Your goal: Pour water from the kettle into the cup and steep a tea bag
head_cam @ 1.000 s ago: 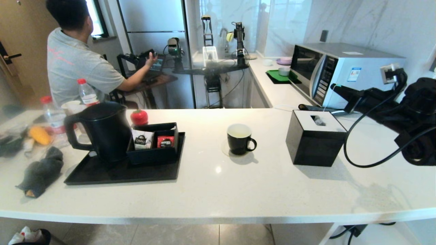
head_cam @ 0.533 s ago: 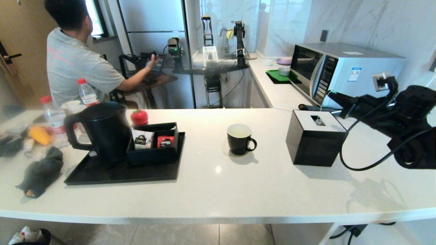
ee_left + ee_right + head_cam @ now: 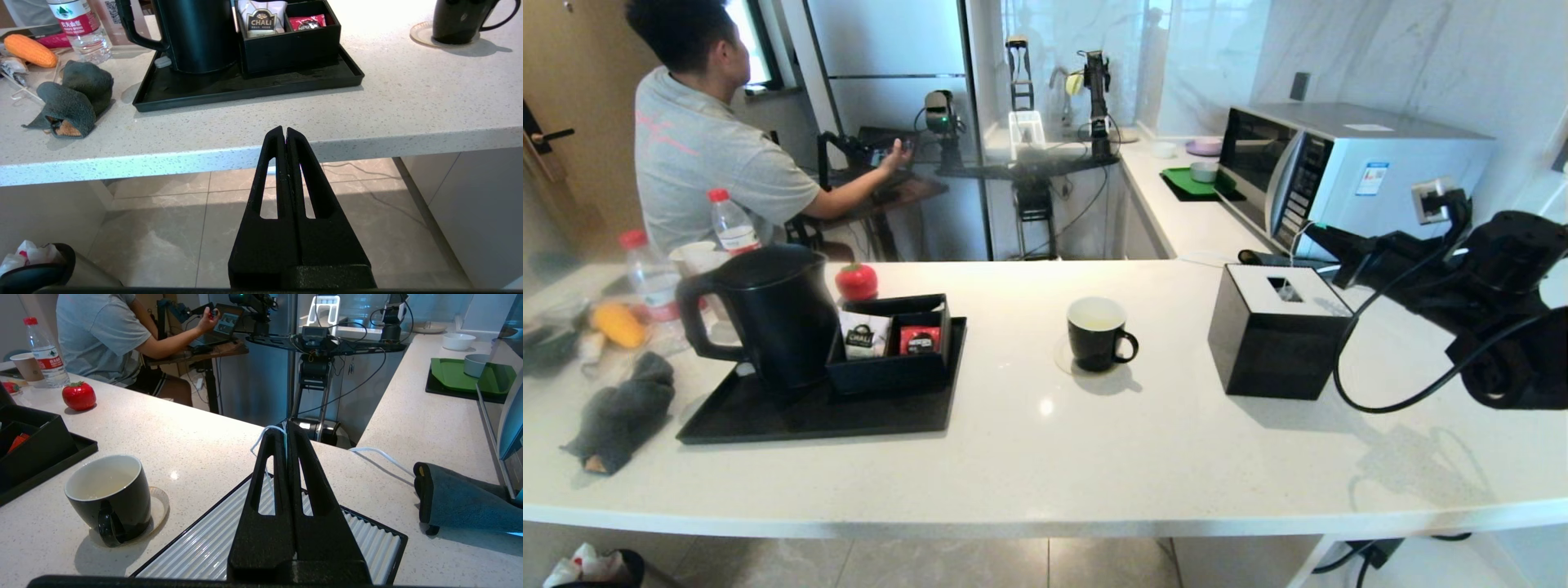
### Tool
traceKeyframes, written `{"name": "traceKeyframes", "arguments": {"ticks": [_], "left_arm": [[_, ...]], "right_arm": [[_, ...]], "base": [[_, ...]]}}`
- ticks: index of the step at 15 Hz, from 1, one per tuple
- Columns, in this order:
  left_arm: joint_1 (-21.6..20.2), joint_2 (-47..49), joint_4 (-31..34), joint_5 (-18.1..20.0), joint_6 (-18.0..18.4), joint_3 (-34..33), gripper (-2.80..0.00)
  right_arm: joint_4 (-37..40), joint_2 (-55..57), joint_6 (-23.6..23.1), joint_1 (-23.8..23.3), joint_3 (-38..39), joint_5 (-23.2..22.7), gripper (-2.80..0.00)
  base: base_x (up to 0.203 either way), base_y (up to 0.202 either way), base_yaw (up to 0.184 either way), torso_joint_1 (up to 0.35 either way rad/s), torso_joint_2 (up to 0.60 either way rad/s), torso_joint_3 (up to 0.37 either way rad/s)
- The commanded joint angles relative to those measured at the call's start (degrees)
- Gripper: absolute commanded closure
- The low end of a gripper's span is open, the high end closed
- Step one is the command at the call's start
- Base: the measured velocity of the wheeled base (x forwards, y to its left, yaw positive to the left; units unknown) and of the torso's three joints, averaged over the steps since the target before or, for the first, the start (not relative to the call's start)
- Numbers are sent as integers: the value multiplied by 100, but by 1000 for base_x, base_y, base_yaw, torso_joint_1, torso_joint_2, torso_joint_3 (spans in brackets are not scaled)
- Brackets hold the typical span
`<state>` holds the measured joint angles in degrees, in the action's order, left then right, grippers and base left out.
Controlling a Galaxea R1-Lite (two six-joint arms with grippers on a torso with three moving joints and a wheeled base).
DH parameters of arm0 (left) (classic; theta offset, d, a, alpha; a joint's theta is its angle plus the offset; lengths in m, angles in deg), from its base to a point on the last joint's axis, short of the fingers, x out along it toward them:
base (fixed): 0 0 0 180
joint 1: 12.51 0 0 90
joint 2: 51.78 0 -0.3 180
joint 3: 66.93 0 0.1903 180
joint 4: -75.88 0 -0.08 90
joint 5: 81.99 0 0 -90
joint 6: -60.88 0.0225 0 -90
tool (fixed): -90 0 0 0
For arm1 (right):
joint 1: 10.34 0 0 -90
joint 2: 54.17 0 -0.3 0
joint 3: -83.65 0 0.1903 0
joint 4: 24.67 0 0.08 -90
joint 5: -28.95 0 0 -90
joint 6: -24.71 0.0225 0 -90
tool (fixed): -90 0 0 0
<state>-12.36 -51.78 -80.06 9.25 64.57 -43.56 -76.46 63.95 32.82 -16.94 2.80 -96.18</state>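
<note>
The black kettle (image 3: pixel 768 314) stands on a black tray (image 3: pixel 809 416) at the left; its lower body shows in the left wrist view (image 3: pixel 196 32). At mid-counter the black cup (image 3: pixel 1097 333) sits on a coaster, and a pale liquid surface shows low inside it (image 3: pixel 102 484). My right gripper (image 3: pixel 1311 231) (image 3: pixel 286 425) is shut on the tea bag's white string (image 3: pixel 257 443). It hangs above the black tissue box, and the greyish tea bag (image 3: pixel 1285 287) dangles at the box's top opening. My left gripper (image 3: pixel 284 130) is shut and empty, parked below the counter's front edge.
The black tissue box (image 3: pixel 1278 331) stands right of the cup, a microwave (image 3: pixel 1339 163) behind it. A grey cloth (image 3: pixel 461 502) and a white cable lie beyond the box. A packet holder (image 3: pixel 890 339), red tomato (image 3: pixel 856 280), bottles and another cloth (image 3: pixel 621 412) crowd the left.
My right arm has shifted left and slightly down, carrying the string and tea bag over the tissue box. The person behind has moved his hand. The left arm has not moved.
</note>
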Motion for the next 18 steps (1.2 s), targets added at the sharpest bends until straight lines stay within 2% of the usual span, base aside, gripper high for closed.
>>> {"name": "traceKeyframes", "arguments": {"ticks": [1,9,14,15,18], "left_arm": [[-6,0,0,0,1,0,0],[0,0,0,0,1,0,0],[3,0,0,0,1,0,0],[-6,0,0,0,1,0,0],[2,0,0,0,1,0,0]], "right_arm": [[-43,-8,-12,2,36,-20,0],[-43,-210,-61,38,238,-11,0],[-22,-231,-301,142,317,-11,0],[15,-274,-311,142,291,-11,-280],[89,-315,-302,142,150,-11,-280]], "base": [[0,0,0,0,0,0],[0,0,0,0,0,0],[0,0,0,0,0,0],[0,0,0,0,0,0],[0,0,0,0,0,0]]}}
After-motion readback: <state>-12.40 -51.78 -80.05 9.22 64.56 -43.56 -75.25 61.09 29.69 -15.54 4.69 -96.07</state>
